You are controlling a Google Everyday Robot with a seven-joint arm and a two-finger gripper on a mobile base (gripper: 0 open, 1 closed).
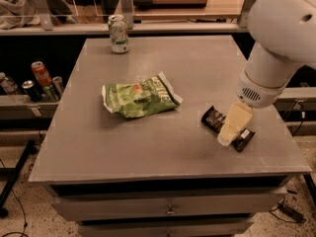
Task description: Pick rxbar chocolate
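Note:
The rxbar chocolate (215, 118), a small flat dark bar with pale lettering, lies on the grey table (148, 147) near its right front edge. My gripper (227, 138) hangs from the white arm at the right and sits right over the middle of the bar, its pale finger covering the bar's centre. The bar's two ends show on either side of the finger.
A crumpled green chip bag (139, 98) lies at the table's middle. A pale green drink can (118, 33) stands at the far left corner. Several cans (40, 77) sit on a low shelf to the left. Drawers are under the tabletop.

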